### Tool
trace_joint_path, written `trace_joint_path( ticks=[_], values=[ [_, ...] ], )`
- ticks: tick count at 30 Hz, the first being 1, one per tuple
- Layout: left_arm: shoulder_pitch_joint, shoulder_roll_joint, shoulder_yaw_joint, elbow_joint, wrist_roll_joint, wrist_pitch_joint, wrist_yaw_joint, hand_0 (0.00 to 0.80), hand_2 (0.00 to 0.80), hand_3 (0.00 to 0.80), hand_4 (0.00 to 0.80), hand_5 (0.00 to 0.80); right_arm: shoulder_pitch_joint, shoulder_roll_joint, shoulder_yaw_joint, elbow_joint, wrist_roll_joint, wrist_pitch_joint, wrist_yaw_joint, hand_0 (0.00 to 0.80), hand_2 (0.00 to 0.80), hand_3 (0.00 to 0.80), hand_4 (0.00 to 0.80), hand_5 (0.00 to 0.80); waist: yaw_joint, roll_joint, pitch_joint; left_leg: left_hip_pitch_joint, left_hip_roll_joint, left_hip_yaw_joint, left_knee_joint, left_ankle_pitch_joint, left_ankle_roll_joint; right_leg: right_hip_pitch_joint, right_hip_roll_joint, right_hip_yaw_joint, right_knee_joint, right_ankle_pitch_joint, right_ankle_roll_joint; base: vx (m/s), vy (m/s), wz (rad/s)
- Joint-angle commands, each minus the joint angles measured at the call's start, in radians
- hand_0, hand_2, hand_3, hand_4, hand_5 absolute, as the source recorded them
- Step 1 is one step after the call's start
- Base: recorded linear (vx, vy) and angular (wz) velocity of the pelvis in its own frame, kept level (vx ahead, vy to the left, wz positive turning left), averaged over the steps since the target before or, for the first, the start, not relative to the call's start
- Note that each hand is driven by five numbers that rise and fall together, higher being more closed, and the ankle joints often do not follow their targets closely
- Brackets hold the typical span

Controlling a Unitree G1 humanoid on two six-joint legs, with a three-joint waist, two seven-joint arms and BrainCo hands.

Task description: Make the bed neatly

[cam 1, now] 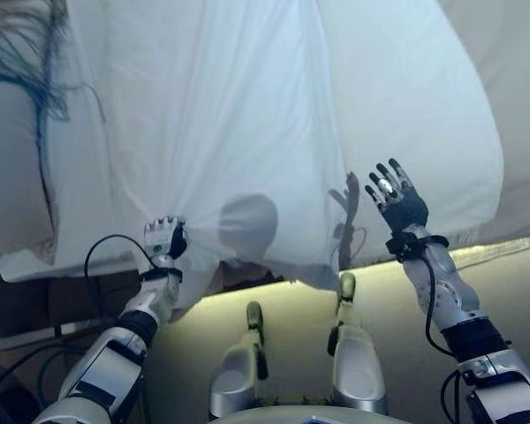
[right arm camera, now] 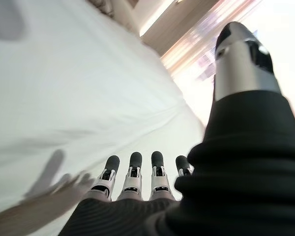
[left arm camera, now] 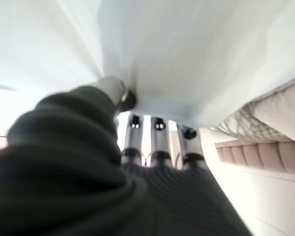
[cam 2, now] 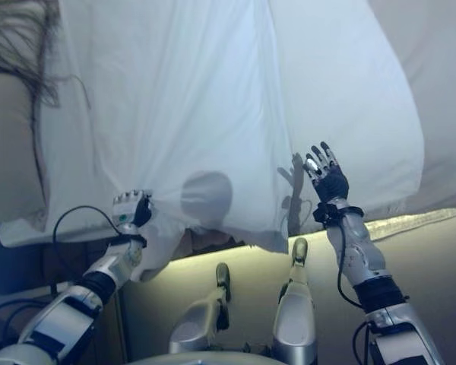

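Note:
A white sheet (cam 1: pixel 274 115) lies spread over the bed, its near edge hanging over the bed's side. My left hand (cam 1: pixel 163 238) is shut on the sheet's near left edge, where the cloth gathers into folds that fan out from the grip. In the left wrist view the thumb (left arm camera: pixel 115 91) and fingers (left arm camera: pixel 157 132) pinch the white cloth (left arm camera: pixel 196 64). My right hand (cam 1: pixel 396 201) hovers over the sheet's near right part, open, fingers straight and spread, holding nothing. The right wrist view shows its fingertips (right arm camera: pixel 133 164) above the smooth sheet (right arm camera: pixel 64 98).
A pillow (cam 1: pixel 13 168) with a dark fringed throw (cam 1: pixel 22 44) lies at the bed's left end. Lit floor shows below the sheet at the right. Beige floor (cam 1: pixel 291 327) lies below the bed's edge. Dark furniture (cam 1: pixel 35 300) stands at lower left.

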Motion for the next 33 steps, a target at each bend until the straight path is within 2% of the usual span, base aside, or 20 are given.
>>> trace_joint_path(
  ticks=[1,5,9,18,28,29,30,33],
  values=[
    [0.254,0.149,0.076,0.106,0.060,0.056,-0.017,0.800,0.800,0.800,0.800,0.800,0.107,0.021,-0.057,0.023,-0.054,0.055,0.075,0.000,0.000,0.000,0.000,0.000,0.068,-0.084,-0.188,-0.078,-0.015,-0.034,0.031,0.073,0.012,0.085,-0.199,-0.011,0.123,-0.104,0.159,0.246,0.100,0.04],
    [0.338,0.157,0.117,0.083,0.151,0.062,-0.034,0.800,0.800,0.800,0.800,0.800,0.150,0.012,-0.103,0.049,-0.076,0.104,0.115,0.000,0.000,0.000,0.000,0.000,0.074,-0.071,-0.235,-0.029,-0.013,-0.022,0.019,0.063,0.011,0.133,-0.200,-0.016,0.109,-0.114,0.161,0.182,0.057,0.02],
    [0.385,0.170,0.145,0.062,0.196,0.039,-0.065,0.800,0.800,0.800,0.800,0.800,0.170,0.017,-0.121,0.067,-0.081,0.119,0.124,0.000,0.000,0.000,0.000,0.000,0.080,-0.063,-0.251,-0.003,-0.016,-0.021,0.020,0.055,0.011,0.154,-0.202,-0.016,0.116,-0.122,0.162,0.107,0.022,0.01],
    [0.435,0.142,0.138,-0.008,0.193,0.010,-0.102,0.800,0.800,0.800,0.800,0.800,0.192,0.065,-0.122,0.057,-0.084,0.098,0.088,0.000,0.000,0.000,0.000,0.000,0.107,-0.070,-0.243,0.016,-0.012,-0.037,0.028,0.040,0.016,0.191,-0.197,-0.033,0.105,-0.123,0.161,0.013,-0.053,0.07],
    [0.434,0.107,0.130,0.020,0.195,0.005,-0.098,0.800,0.800,0.800,0.800,0.800,0.187,0.114,-0.109,0.059,-0.084,0.083,0.054,0.000,0.000,0.000,0.000,0.000,0.128,-0.093,-0.237,0.016,-0.009,-0.062,0.063,0.022,0.025,0.202,-0.190,-0.027,0.114,-0.122,0.157,0.011,-0.065,0.01],
    [0.435,0.108,0.137,0.018,0.203,0.002,-0.092,0.442,0.442,0.442,0.442,0.442,0.190,0.122,-0.107,0.061,-0.084,0.076,0.055,0.000,0.000,0.000,0.000,0.000,0.131,-0.098,-0.237,0.015,-0.008,-0.064,0.067,0.020,0.026,0.204,-0.187,-0.026,0.113,-0.122,0.156,0.002,-0.086,0.04],
    [0.436,0.111,0.143,0.013,0.209,0.001,-0.087,0.000,0.000,0.000,0.000,0.000,0.193,0.128,-0.107,0.063,-0.083,0.071,0.056,0.000,0.000,0.000,0.000,0.000,0.133,-0.101,-0.236,0.015,-0.007,-0.066,0.068,0.018,0.026,0.206,-0.185,-0.026,0.112,-0.122,0.156,-0.002,-0.116,0.05],
    [0.432,0.123,0.157,-0.005,0.230,0.018,-0.115,0.000,0.000,0.000,0.000,0.000,0.202,0.152,-0.103,0.062,-0.082,0.056,0.059,0.000,0.000,0.000,0.000,0.000,0.141,-0.113,-0.234,0.011,-0.006,-0.078,0.072,0.017,0.028,0.209,-0.174,-0.022,0.109,-0.122,0.154,-0.008,-0.102,0.06]
  ],
)
